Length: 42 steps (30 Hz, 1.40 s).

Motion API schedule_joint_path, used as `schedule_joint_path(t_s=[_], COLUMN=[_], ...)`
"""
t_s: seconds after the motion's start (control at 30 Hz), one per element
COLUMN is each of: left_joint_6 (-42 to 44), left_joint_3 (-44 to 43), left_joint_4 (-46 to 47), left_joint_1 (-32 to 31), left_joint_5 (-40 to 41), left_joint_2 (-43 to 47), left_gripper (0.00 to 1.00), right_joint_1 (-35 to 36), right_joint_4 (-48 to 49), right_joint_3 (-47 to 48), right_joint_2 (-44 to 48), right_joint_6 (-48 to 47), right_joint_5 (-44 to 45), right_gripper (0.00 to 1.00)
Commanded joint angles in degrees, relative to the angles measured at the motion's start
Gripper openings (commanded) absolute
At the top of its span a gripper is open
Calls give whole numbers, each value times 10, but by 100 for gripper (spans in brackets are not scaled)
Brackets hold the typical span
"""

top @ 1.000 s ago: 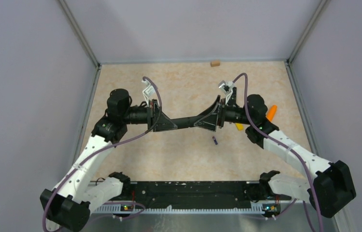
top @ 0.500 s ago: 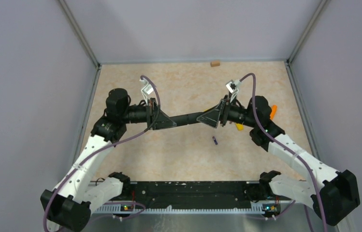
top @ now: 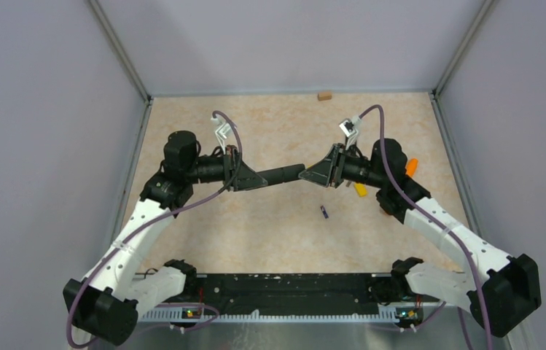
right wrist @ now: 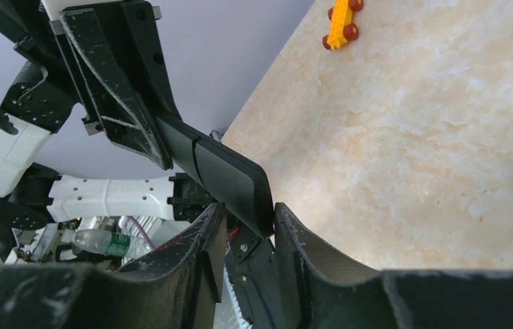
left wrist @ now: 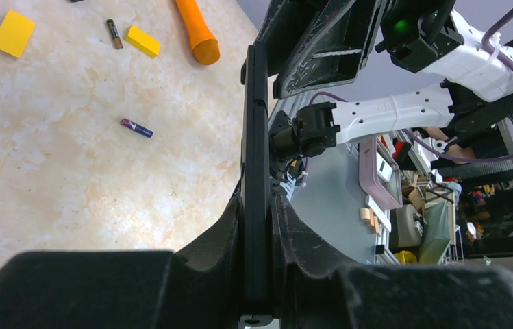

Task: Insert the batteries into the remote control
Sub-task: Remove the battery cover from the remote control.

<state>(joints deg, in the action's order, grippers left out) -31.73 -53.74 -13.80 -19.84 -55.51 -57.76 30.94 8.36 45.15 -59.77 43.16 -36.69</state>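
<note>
The left claw (left wrist: 257, 205) is clamped on the remote (left wrist: 256, 123), one finger (left wrist: 229, 229) on each flat face, and holds it flat in the air. In the top view the left claw (top: 255, 180) points right and the remote (top: 283, 175) runs level from it toward the right arm, above the middle of the tabletop (top: 270, 233).

The right claw (right wrist: 248, 212) points left and meets the remote's free end. Its fingers (right wrist: 294, 240) are still closing on the rounded tip (right wrist: 240, 185), so only the left claw grips the remote. From above, the right claw (top: 312, 175) sits just right of the remote's end.

No battery is in either claw. One battery (top: 324, 211), dark with a purple end, lies flat on the tabletop nearer than the right claw, apart from everything else; the left wrist view shows it too (left wrist: 135, 128). A second battery (left wrist: 114, 33), dark with a brownish end, lies farther off between two yellow blocks (left wrist: 13, 33) (left wrist: 142, 40), close beside the smaller one.

An orange stick (left wrist: 196, 31) lies just past that block; from above its tip (top: 410, 168) shows behind the right arm. A yellow toy (right wrist: 340, 24) with red wheels lies on the tabletop in the right wrist view. A small brown block (top: 324, 95) sits at the far edge.
</note>
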Motion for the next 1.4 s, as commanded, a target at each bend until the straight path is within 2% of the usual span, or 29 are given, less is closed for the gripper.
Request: schedule_joint_path(t_s=[0.0,0.07,0.5,0.67,0.77,0.87,1.17,1.37], left_joint_6=[-5,-5,9,6,-5,10,41,56], left_joint_3=[-30,-31,-28,-42,-52,-57,-62,-59], left_joint_4=[9,7,-17,-35,-39,-58,-103,-141], left_joint_1=[5,5,7,6,8,8,20,26], left_joint_5=[37,42,59,4,-25,-6,73,184], left_joint_2=[-4,-5,-16,-27,-33,-27,-35,-37], left_gripper=[0,0,0,0,0,0,0,0], right_joint_1=[-3,-3,-3,-4,-3,-4,-3,-3], right_joint_4=[-17,-13,-1,2,8,44,104,77], right_joint_3=[34,34,30,18,14,5,-18,-35], right_joint_2=[0,-2,-3,-2,-4,-3,36,68], right_joint_6=[6,11,24,-15,-25,1,48,51], right_joint_5=[7,7,25,31,22,6,27,122], right_gripper=[29,23,16,16,11,0,0,0])
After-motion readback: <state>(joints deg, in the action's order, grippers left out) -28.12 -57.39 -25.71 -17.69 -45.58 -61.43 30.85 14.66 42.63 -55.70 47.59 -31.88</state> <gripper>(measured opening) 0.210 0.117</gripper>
